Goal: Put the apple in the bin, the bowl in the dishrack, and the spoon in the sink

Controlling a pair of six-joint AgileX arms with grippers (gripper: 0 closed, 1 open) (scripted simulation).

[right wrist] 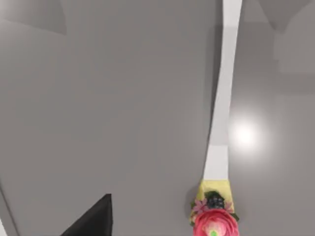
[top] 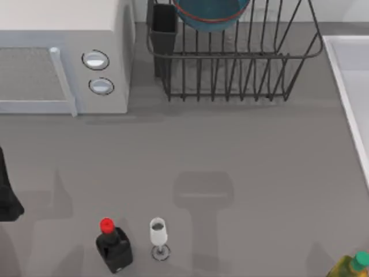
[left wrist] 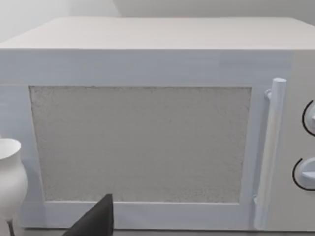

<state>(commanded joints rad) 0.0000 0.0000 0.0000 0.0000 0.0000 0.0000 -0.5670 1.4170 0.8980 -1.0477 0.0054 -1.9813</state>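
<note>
A: Where is the wide round blue bowl with the reddish-brown rim [top: 210, 12]?

B: It sits inside the big dark wire dishrack [top: 242, 75], right next to the rack's black cup [top: 164, 26].

A: What is left of the dishrack?

B: A white box microwave with two round knobs [top: 86, 52]. It stands just beside the rack. The left wrist view looks right at its speckled door [left wrist: 140, 142], and a white rounded glass [left wrist: 10, 182] shows at the edge.

A: And right of the dishrack?

B: The pale white sink with a raised rim [top: 346, 86].

A: What stands in front of the dishrack?

B: Well away from it, on the grey counter [top: 259, 150], a black bottle with a red cap [top: 112, 245] and a small clear wine glass [top: 158, 235] stand close together. A yellow bottle with a green cap [top: 353, 266] is in the corner below the sink.

A: Is the left end effector [top: 7, 196] grabbing anything?

B: No. It is a dark shape far left of the dishrack, below the microwave.

A: What does the right wrist view show?

B: A dark fingertip [right wrist: 93, 219], a white rim strip, and a pink flower thing [right wrist: 214, 219].
</note>
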